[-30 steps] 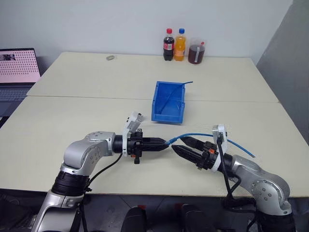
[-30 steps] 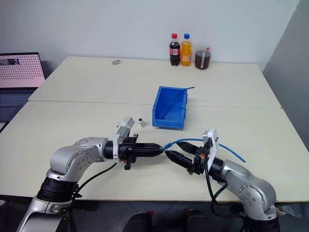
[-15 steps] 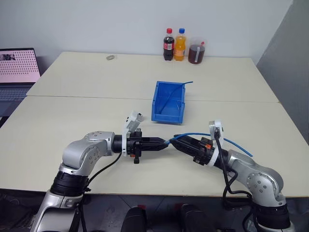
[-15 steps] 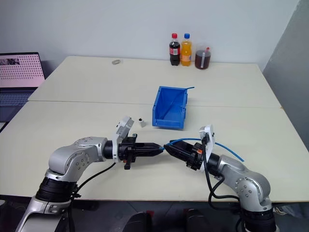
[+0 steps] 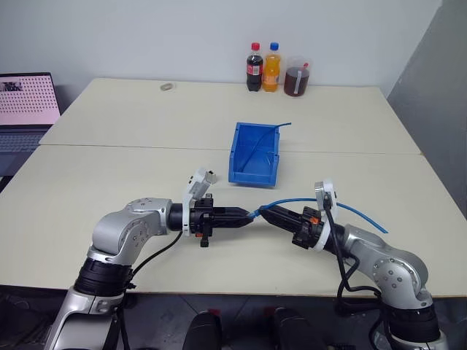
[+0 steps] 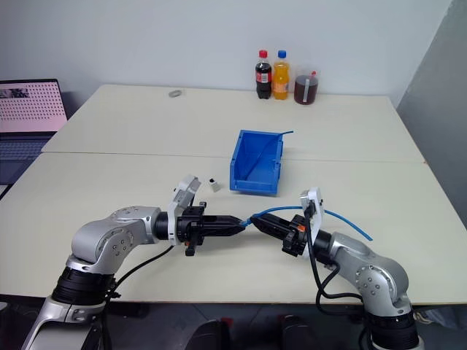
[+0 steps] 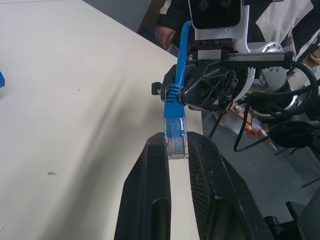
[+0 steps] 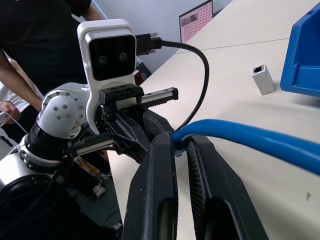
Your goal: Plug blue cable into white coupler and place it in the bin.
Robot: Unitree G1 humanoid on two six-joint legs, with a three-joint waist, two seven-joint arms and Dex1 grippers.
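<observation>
Blue plug: my left gripper holds the clear plug of the blue cable tight between its two fingers, above the table, so the plug end is free to aim.
Right grip: my right gripper has its fingers pressed together on the cable just behind the plug; I judge this is a second hold, so the left can let go and take the coupler.
Cable run: from my hands it goes toward 3 o'clock over the table.
White coupler: white coupler lies alone at 11 o'clock from my hands, just beside the bin, not yet plugged.
Bin: bin stands at 12 o'clock, with another thin blue wire leaning in it.
Far edge: bottles are well apart from my work.
</observation>
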